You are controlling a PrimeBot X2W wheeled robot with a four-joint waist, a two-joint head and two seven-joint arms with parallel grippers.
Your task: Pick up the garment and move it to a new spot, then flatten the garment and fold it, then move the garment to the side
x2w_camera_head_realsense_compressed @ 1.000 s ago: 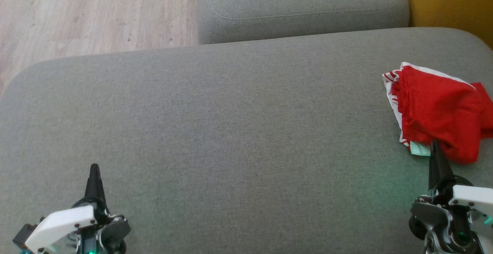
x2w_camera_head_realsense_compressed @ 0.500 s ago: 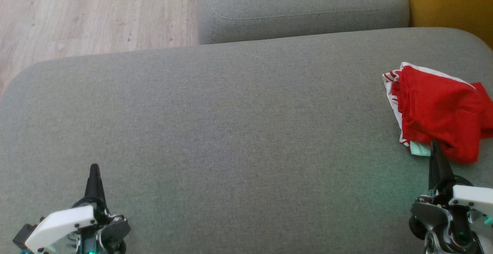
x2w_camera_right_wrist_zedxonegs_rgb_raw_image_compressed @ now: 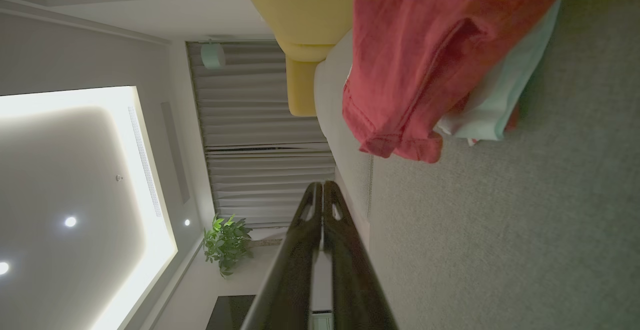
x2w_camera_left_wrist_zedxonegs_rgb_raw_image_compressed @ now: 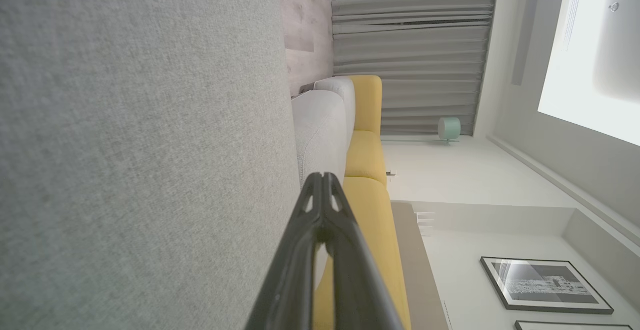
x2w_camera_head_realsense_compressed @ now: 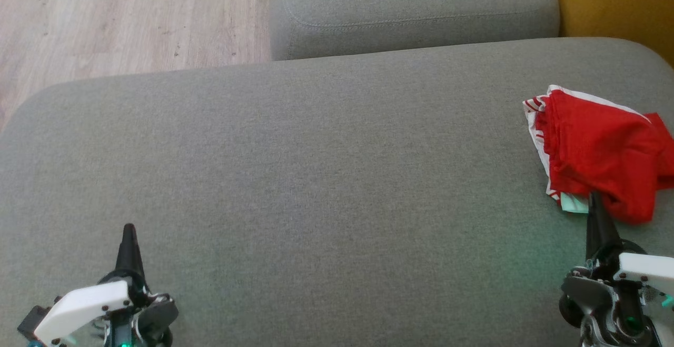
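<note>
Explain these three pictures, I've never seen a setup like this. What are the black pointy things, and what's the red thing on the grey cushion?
It is a two-armed robot. The wide picture comes from a camera on its head, looking down at a grey cushion. The black points are its pincers, the left gripper and the right gripper, both shut and holding nothing. The other two pictures come from cameras on each wrist, so they look sideways. The red thing is a crumpled garment with white trim, lying just beyond the right gripper.
</note>
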